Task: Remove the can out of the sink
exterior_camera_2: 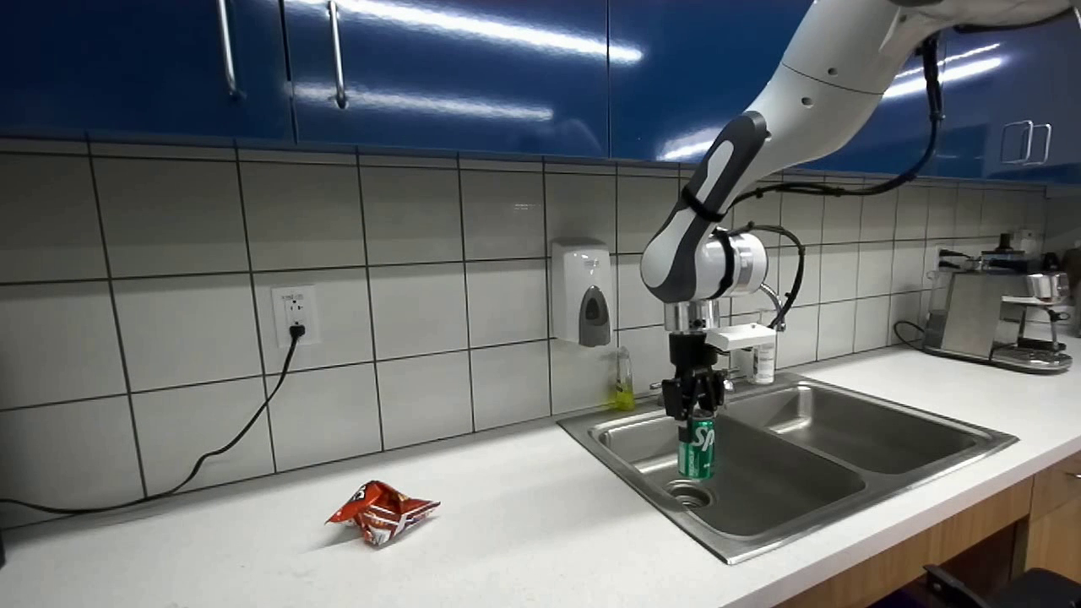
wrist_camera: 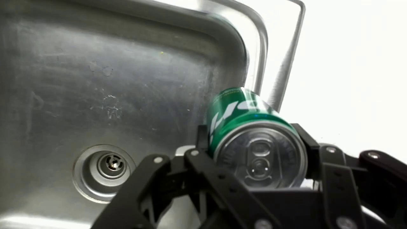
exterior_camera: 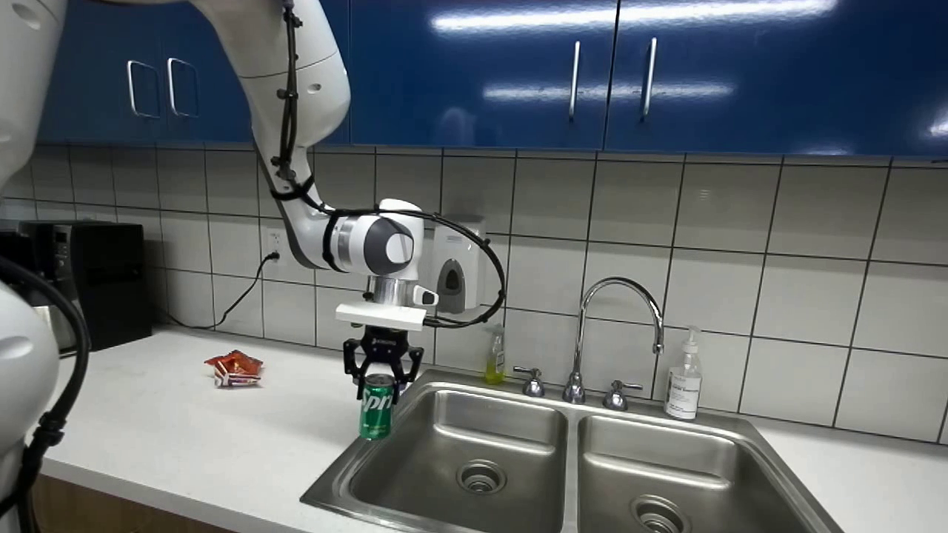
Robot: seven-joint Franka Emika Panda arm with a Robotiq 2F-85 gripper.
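In an exterior view, the Robotiq gripper (exterior_camera: 378, 393) clasps the upper part of the green Sprite can (exterior_camera: 375, 419) at the counter-side edge of the double-basin stainless-steel sink (exterior_camera: 571, 474). The can's long axis runs close to vertical, its lettering right way up. Grasping and lifting look done; carrying it clear and setting it down appear to remain.

In an exterior view, the can hangs upright, base down, against the basin (exterior_camera_2: 764, 481) nearer the red snack packet (exterior_camera_2: 382, 511).

In the wrist view, the pull-tab end is nearest, the body receding across the sink's wall and rim, the white countertop (wrist_camera: 353, 89) just beside; the can looks not yet wholly past the sink.
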